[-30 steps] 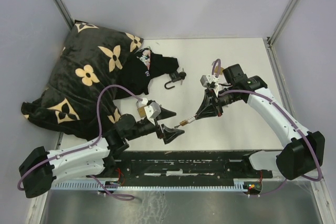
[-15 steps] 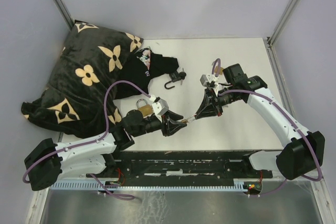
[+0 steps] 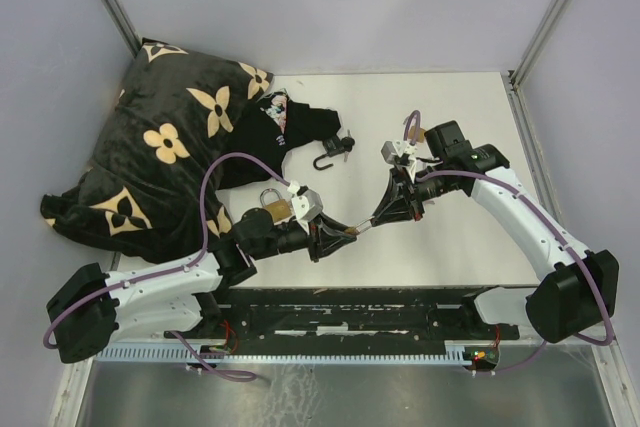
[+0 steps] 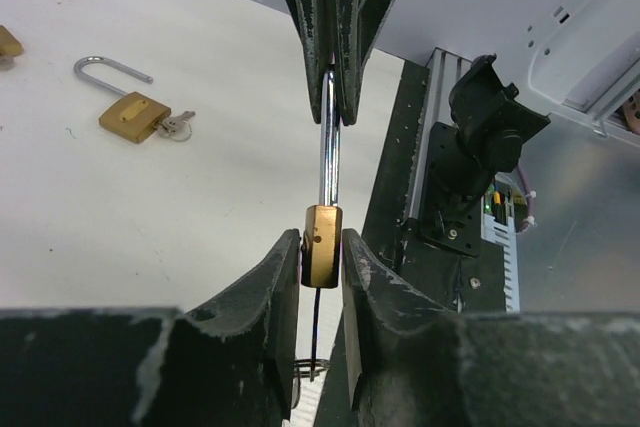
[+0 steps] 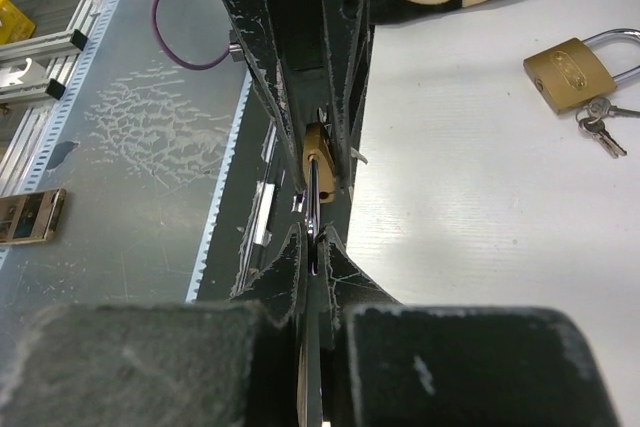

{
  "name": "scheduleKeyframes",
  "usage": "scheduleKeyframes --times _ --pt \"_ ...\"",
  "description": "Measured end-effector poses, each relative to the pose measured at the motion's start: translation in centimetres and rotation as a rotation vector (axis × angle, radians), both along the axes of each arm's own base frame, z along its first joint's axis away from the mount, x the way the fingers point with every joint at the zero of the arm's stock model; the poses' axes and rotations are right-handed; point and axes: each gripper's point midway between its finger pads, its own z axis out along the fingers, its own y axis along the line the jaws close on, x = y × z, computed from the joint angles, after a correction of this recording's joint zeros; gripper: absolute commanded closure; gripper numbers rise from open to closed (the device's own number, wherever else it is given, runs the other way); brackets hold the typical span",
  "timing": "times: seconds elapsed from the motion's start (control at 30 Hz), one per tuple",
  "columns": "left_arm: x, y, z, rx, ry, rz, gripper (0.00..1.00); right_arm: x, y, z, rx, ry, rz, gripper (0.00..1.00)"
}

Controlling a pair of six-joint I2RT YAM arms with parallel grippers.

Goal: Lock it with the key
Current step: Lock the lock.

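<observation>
Brass padlock [image 4: 322,232] is pinched on both flat sides by the left fingers [image 4: 275,282]. Its steel shackle [image 4: 329,147] is clamped straight ahead in the right fingers [image 4: 312,37], pressed tight on it. A second padlock [image 4: 133,112] with keys is seen on the surface [image 4: 150,207], well off to one side.

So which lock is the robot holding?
The brass padlock in the air: the left gripper pinches its body, the right gripper its shackle. The other brass padlocks and the black one lie on the table.
</observation>
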Motion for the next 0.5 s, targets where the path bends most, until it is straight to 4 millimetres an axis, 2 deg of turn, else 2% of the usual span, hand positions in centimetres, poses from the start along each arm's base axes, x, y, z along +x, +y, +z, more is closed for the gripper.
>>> scheduleKeyframes --times 0.13,0.5 --pt "-0.5 -0.1 0.1 -0.006 0.007 -0.028 0.96 0.0 0.0 0.0 -0.001 0.006 -0.002 0.98" --pt "-1.3 0.1 1.0 -0.024 -0.027 -0.078 0.97 -0.8 0.1 0.9 0.027 0.024 0.013 0.98"
